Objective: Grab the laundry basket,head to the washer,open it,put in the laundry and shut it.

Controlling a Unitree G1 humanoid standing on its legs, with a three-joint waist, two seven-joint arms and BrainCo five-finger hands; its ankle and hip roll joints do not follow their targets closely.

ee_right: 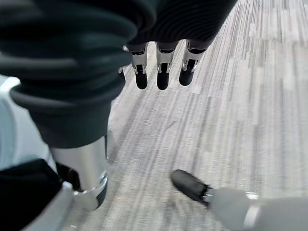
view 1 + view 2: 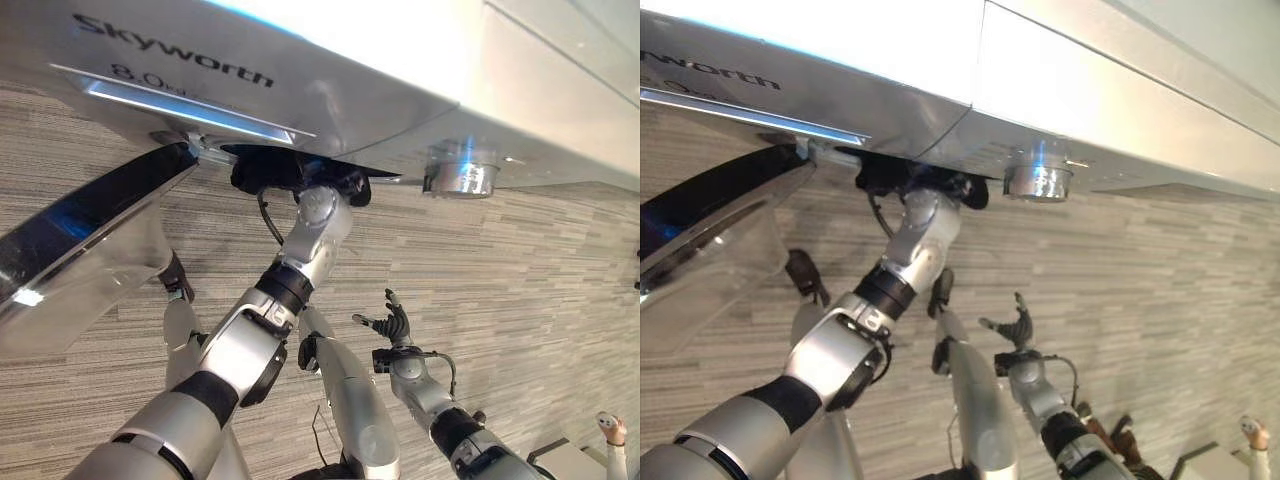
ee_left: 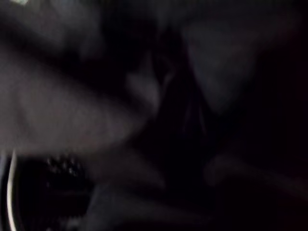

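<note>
Left eye view: the white front-loading washer (image 2: 300,60) spans the top, its glass-fronted round door (image 2: 90,240) swung open at left. The left hand (image 2: 300,175) is buried in the drum opening; its fingers cannot be told. Laundry is judged inside, the loading step. Right wrist view: the right hand (image 1: 161,67) hangs with fingers relaxed above the grey striped floor (image 1: 240,120). Pushing the laundry further in, then letting go, is called for.

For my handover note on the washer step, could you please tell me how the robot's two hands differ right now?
The left hand is raised and reaches into the washer's dark opening beside the swung-open door, its fingers hidden inside; the right hand hangs low over the grey striped floor, well clear of the washer, with its fingers relaxed and holding nothing. Both wear a dark ribbed cover.
</note>
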